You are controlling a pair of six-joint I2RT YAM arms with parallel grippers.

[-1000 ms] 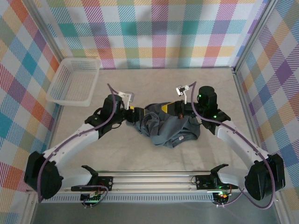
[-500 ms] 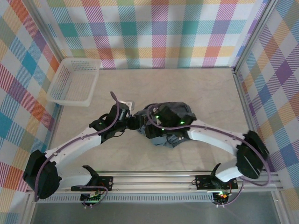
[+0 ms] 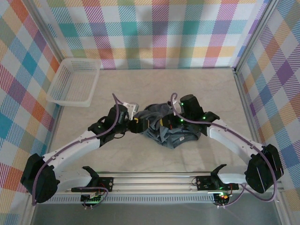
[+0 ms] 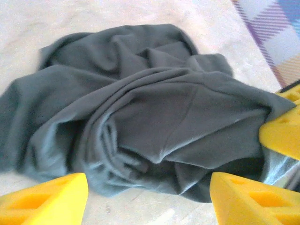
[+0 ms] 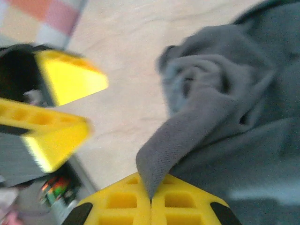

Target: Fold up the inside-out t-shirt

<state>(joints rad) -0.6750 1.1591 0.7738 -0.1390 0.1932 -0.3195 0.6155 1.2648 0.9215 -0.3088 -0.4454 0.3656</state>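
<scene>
**A:** What differs from half a second back?

**B:** The right arm, then stretched leftward over the shirt (image 3: 168, 131), has swung back to the shirt's middle. The left arm has barely shifted.

**A:** And the grippers?

**B:** Right gripper (image 5: 151, 200): pads pressed together, with a fold of the cloth pinched between them. Left gripper (image 4: 149, 187): fingers spread wide at the shirt's edge, gripping nothing.

**A:** The shirt itself?

**B:** A slate-grey crumpled heap, deeply creased and unprinted. It lies mid-table (image 3: 117, 157) between the two wrists, well apart from the basket (image 3: 75, 83) at far left.
</scene>
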